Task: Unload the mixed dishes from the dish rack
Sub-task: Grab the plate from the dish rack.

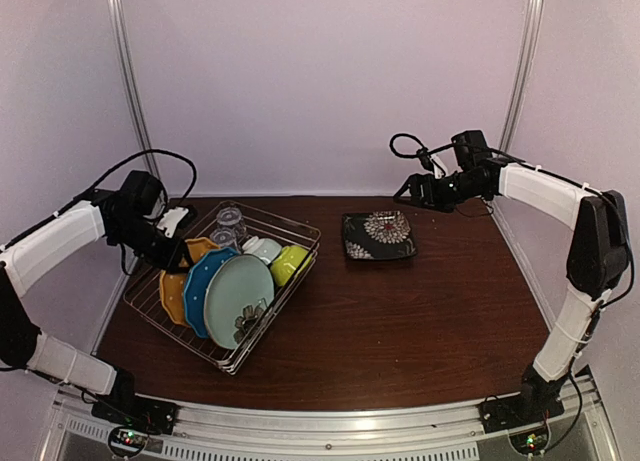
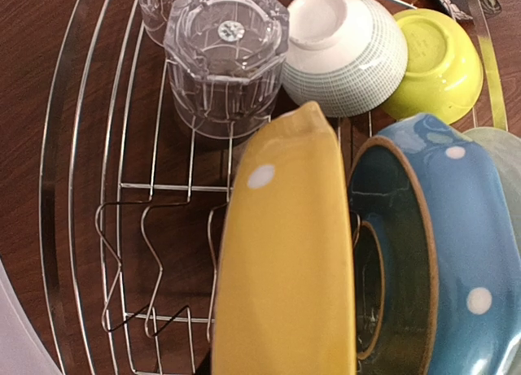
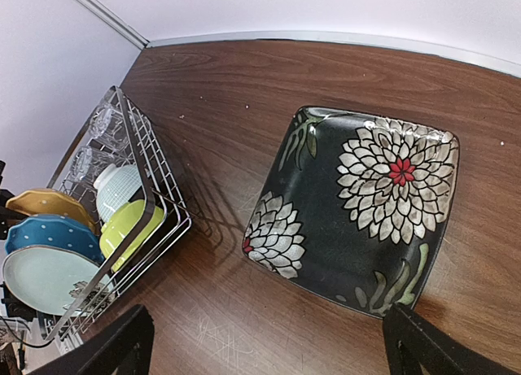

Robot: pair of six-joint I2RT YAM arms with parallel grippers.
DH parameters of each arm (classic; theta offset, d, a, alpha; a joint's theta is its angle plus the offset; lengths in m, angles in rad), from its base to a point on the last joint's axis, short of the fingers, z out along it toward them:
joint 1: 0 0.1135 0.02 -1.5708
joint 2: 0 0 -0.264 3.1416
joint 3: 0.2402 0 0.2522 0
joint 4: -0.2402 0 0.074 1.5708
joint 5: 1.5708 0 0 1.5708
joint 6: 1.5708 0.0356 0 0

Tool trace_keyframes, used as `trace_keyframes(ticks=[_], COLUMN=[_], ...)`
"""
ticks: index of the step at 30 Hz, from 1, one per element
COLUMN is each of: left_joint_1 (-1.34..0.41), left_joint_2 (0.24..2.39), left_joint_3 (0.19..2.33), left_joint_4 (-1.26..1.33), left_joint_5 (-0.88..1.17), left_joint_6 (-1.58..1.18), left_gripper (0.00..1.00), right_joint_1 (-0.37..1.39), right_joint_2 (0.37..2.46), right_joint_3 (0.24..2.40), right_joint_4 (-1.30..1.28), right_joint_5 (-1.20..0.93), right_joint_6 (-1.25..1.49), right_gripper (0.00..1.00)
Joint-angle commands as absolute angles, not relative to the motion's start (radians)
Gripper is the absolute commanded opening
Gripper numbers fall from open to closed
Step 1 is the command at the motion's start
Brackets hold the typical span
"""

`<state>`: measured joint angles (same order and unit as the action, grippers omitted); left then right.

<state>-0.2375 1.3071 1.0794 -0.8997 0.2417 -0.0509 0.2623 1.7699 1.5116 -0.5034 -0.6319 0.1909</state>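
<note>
The dark flowered plate (image 1: pixel 379 235) lies flat outside the wire rack (image 1: pixel 290 224) holding plates (image 1: pixel 238 296), bowls (image 1: pixel 289 263), glasses (image 1: pixel 231 221).

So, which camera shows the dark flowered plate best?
The right wrist view: the dark flowered plate lies large and sharp on the table. The top view shows it small, right of the rack. The left wrist view misses it.

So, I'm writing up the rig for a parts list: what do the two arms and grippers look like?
Both the left arm and right arm have white link shells with black joints. The left gripper and right gripper are black, and loose black cables loop off each arm.
</note>
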Motion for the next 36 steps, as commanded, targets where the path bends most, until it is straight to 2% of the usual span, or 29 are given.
trace_keyframes(ticks=[1,12,36], left_joint_1=[-0.241,-0.241,-0.241], left_joint_2=[1.261,1.244,1.223], left_joint_3=[1.167,1.264,1.532], left_joint_4=[-0.908,-0.987,-1.079], left_joint_5=[0.277,0.233,0.119], left_joint_6=[-0.080,-0.081,-0.091], left_gripper=[0.07,0.00,0.00], right_joint_1=[0.267,0.271,0.275], right_joint_2=[1.724,1.717,1.663], right_joint_3=[1.501,1.497,1.496], right_joint_4=[-0.484,-0.476,-0.461], right_joint_5=[-0.638,-0.640,-0.641], right_joint_6=[0.204,0.214,0.227], right_gripper=[1.00,1.00,1.00])
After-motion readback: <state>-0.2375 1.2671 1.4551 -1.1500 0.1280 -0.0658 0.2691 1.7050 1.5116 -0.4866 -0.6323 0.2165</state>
